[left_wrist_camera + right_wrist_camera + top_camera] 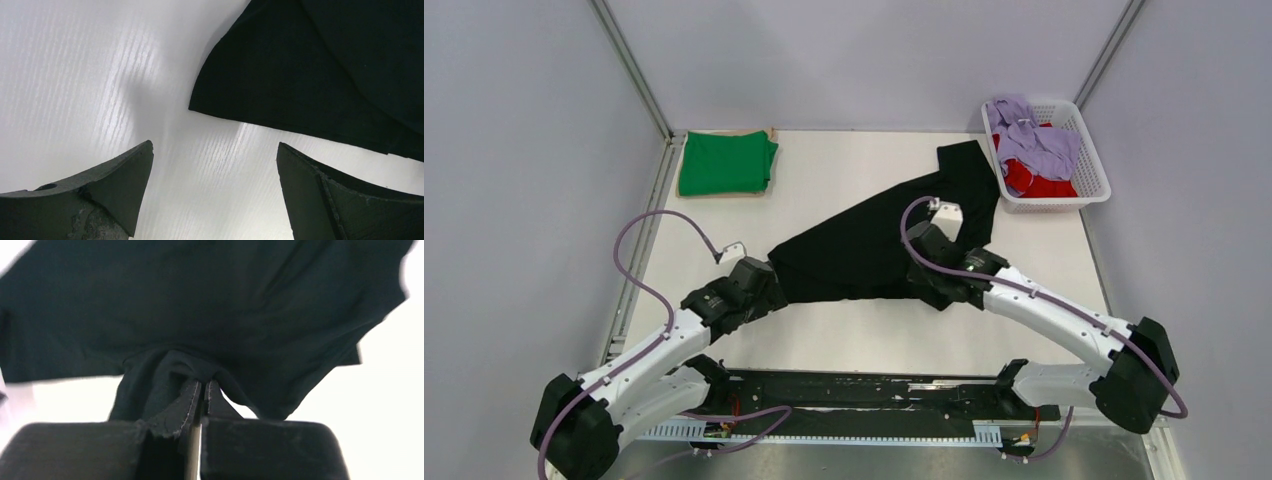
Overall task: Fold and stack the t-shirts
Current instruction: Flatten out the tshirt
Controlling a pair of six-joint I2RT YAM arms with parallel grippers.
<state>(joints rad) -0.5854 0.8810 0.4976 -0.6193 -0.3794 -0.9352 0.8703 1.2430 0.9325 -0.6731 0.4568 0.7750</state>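
My right gripper [204, 390] is pinched tight on a bunched fold of the soft black fabric t-shirt [864, 250] sprawled across the white table [854, 335], while my left gripper [215, 155] hangs spread wide just beside its corner.

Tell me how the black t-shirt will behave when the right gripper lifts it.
Probably floppy: the black t-shirt bunches into folds where the right gripper pinches it, so it should sag and trail. Likely light, since it looks like thin cloth lying flat on the table.
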